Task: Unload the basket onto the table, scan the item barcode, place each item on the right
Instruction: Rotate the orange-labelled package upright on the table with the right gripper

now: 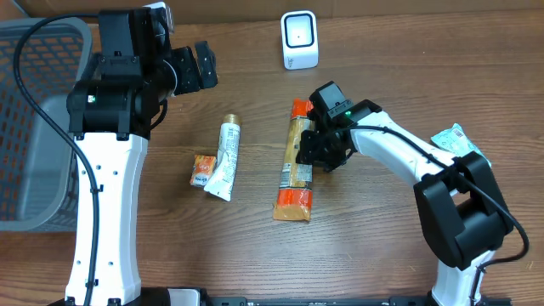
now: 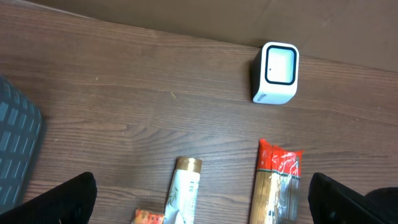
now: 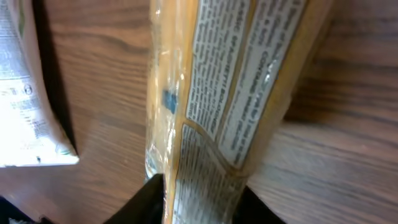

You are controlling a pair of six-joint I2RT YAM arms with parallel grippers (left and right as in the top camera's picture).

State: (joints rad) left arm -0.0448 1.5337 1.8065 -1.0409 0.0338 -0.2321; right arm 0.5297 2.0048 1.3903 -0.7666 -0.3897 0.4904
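A long spaghetti pack (image 1: 297, 166) with orange ends lies flat on the wooden table, below the white barcode scanner (image 1: 299, 40). My right gripper (image 1: 316, 151) is low over the pack's upper half. In the right wrist view its dark fingers (image 3: 152, 199) stand on either side of the pack (image 3: 230, 93), jaws partly open, with the printed label facing the camera. My left gripper (image 1: 191, 70) hangs open at the upper left, holding nothing. The left wrist view shows the scanner (image 2: 277, 71) and the pack's top end (image 2: 278, 186) between the widely spread fingers of my left gripper (image 2: 202, 196).
A white tube (image 1: 226, 157) with a gold cap lies left of the pack, with a small orange packet (image 1: 202, 170) beside it. A grey mesh basket (image 1: 34, 127) fills the far left. A pale green packet (image 1: 455, 140) lies at the right by my right arm.
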